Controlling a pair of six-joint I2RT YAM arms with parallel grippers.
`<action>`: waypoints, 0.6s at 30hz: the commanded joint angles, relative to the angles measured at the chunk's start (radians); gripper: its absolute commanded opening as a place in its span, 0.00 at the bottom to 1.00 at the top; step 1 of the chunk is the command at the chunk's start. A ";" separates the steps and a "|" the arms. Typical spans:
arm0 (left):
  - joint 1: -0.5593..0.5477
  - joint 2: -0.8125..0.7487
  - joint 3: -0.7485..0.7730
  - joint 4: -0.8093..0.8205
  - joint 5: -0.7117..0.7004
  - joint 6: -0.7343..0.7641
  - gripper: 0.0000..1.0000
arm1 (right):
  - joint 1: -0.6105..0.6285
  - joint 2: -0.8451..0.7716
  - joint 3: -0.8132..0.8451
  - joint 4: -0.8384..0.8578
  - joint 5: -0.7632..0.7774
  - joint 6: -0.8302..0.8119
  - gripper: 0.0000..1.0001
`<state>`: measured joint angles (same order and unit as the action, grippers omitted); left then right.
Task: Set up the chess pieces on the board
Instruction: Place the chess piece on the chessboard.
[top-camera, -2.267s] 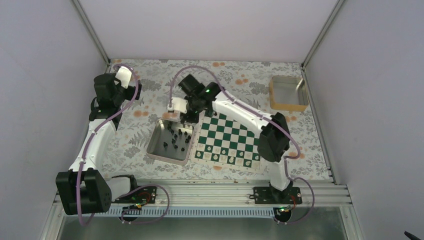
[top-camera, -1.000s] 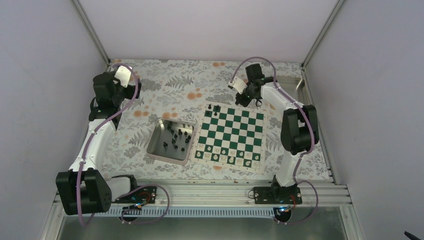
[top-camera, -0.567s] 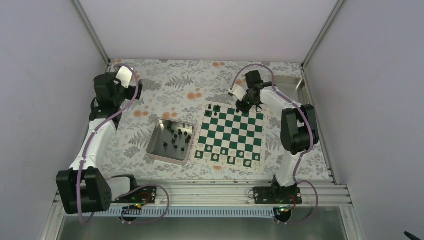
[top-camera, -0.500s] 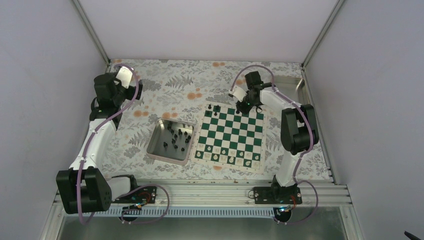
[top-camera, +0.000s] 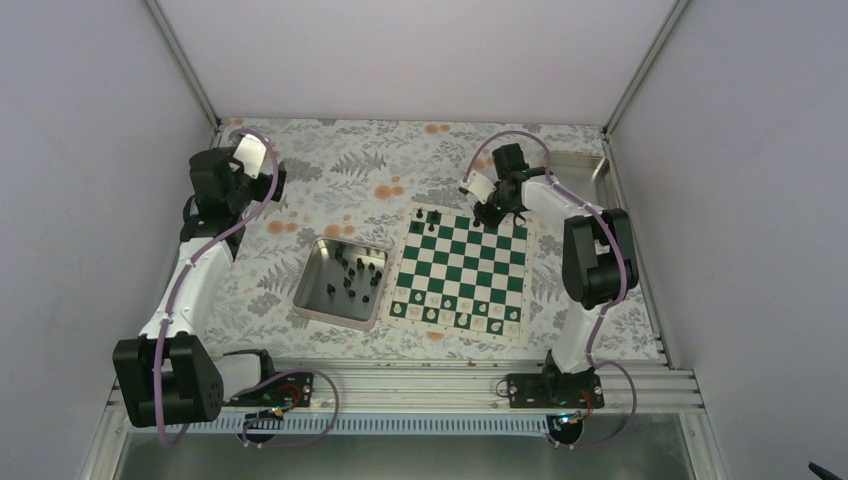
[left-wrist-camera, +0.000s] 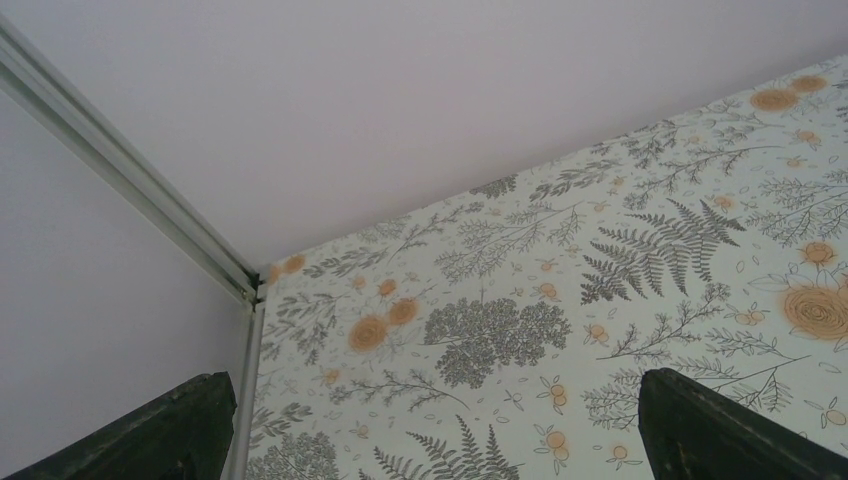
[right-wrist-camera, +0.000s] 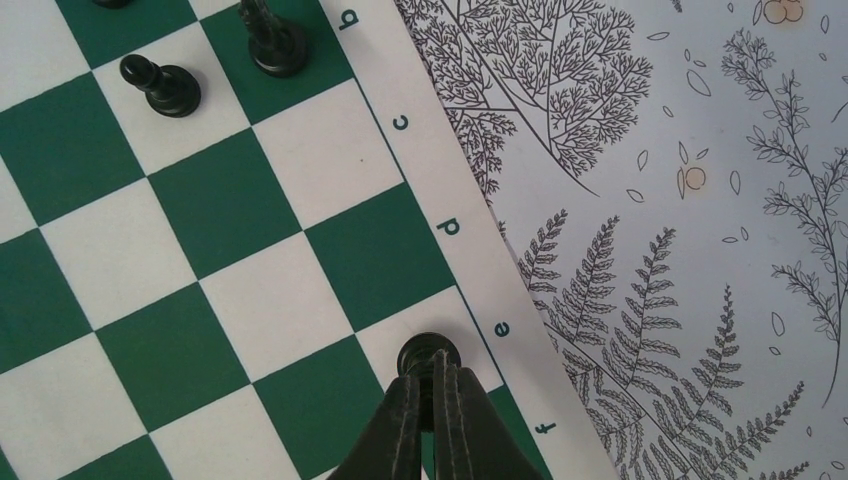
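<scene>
**A:** Right wrist view: where is the piece?
**B:** Bottom centre. The right gripper (right-wrist-camera: 432, 400) pinches a black chess piece (right-wrist-camera: 430, 352) over the board (right-wrist-camera: 250, 300), at the edge square by the letter e (right-wrist-camera: 502, 329).
**A:** Next?
**B:** It's the placing step, so likely release and lift straight up. The left gripper (left-wrist-camera: 440, 410) is spread wide and holds nothing.

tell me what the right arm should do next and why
Probably ease down the last bit, then open the right gripper. It is shut on a black piece right over the white edge square by the letter e on the board; whether the piece touches yet is unclear.
</scene>
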<state>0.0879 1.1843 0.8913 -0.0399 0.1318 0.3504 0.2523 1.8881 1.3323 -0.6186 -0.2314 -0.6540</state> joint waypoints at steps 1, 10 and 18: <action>0.003 -0.005 -0.009 0.005 0.015 -0.007 1.00 | -0.010 0.009 -0.010 0.024 -0.031 -0.006 0.04; 0.004 -0.003 -0.009 0.002 0.024 -0.004 1.00 | -0.012 0.008 -0.014 0.022 -0.035 -0.007 0.05; 0.004 -0.006 -0.009 -0.002 0.024 -0.004 1.00 | -0.012 0.005 -0.022 0.033 -0.033 -0.006 0.10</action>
<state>0.0879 1.1843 0.8906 -0.0406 0.1402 0.3508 0.2516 1.8881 1.3212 -0.6025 -0.2447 -0.6544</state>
